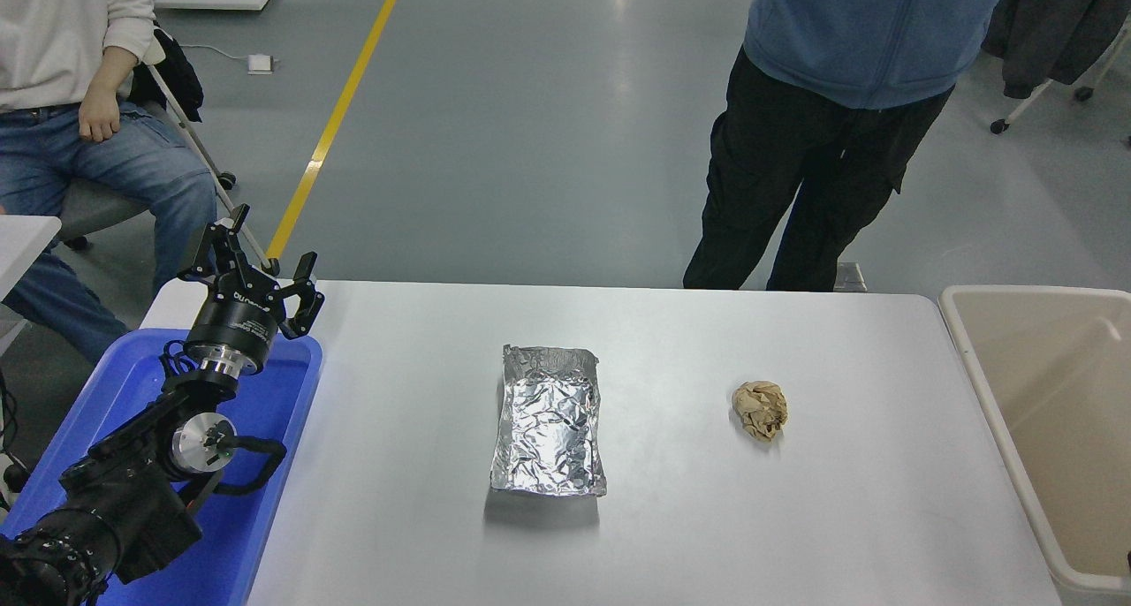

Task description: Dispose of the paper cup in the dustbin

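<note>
Left claw (250,260): fingers spread wide, holding nothing, raised over the far end of the blue tray (265,491) at the worktop's (707,518) left edge. Pale lettering on its black body, too small to read. Right claw: out of view. Paper cup: not visible anywhere. Dustbin (981,367): beige, at the worktop's right edge, visible interior bare. Foil tray (548,420): worktop centre. Crumpled brown paper ball (760,410): between foil tray and dustbin. Two people at the far side.
</note>
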You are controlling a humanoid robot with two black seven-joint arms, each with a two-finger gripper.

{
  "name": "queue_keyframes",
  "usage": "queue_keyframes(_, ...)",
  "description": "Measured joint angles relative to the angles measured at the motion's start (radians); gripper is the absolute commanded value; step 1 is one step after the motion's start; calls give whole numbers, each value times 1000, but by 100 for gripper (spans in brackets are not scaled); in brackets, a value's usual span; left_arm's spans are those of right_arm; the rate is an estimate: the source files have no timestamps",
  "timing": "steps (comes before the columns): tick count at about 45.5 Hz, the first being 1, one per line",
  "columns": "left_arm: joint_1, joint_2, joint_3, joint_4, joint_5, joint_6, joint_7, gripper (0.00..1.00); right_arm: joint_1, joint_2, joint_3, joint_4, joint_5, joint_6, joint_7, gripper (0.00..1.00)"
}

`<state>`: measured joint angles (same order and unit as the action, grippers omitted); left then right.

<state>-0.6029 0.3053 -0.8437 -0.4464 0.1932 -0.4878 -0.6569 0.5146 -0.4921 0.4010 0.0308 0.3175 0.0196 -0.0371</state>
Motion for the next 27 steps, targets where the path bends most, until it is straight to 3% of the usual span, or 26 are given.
queue_keyframes(27, 0, 0, 0, 0, 0, 0, 0, 100, 73, -150, 58, 9, 6, 86, -9, 100)
